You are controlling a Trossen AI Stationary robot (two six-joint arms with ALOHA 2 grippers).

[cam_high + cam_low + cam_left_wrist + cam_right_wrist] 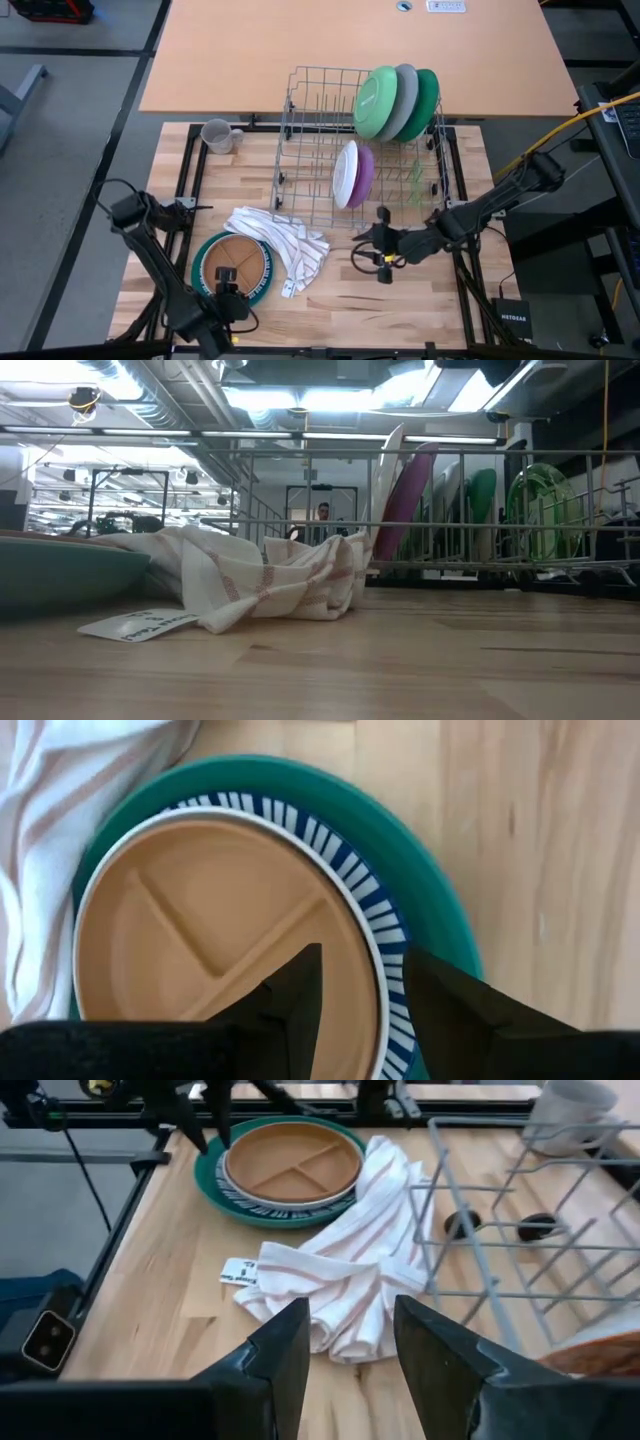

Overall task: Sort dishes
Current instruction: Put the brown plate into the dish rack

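Dishes still out of the wire rack (310, 150) sit stacked beside it: teal plate (205, 262), blue-striped plate (385, 935), brown divided dish (237, 265). The left tool (362, 1010), fingers apart, straddles the striped rim; closing there could drag the stack. The striped cloth (285, 240) drapes over the teal plate and may snag. The right tool (382, 262) waits open near the rack.

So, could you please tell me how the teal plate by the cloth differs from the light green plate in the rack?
The teal plate lies flat on the table, while the light green plate stands on edge in the wire rack. The teal plate carries a blue-striped plate and a brown divided dish stacked on it; the light green plate carries nothing. The striped cloth overlaps the teal plate's rim, not the green one. Both are large and round.
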